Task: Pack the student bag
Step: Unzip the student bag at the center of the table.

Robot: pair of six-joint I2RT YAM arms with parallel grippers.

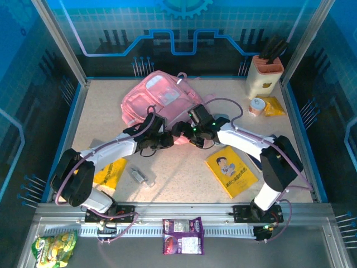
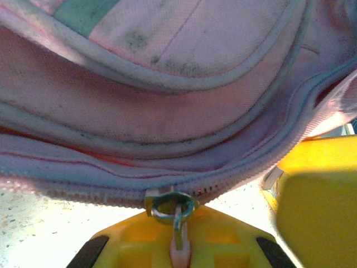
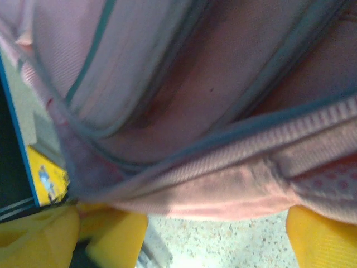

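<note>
The student bag (image 1: 159, 96) lies flat on the far-middle part of the surface (image 1: 184, 184), its length slanting from near-left to far-right. Both arms meet at its near edge. The left pincer (image 2: 178, 248) is pressed together on the zipper pull (image 2: 170, 207) — the metal ring sits just above the yellow fingers, the tab nipped between them — and the zipper track runs across that wrist view from side to side. The right pincer (image 3: 192, 243) stands spread wide just beside it, gripping nothing (the pink edge hangs above the gap, not in it). So the bag lies straight ahead of both pincers, and the left one has the slider. As I judge it, the coming move turns on drawing the pull along the track's line rather than away from the bag, with the right arm placed to steady the fabric. The yellow book (image 1: 231, 170) lies near the right arm.
</note>
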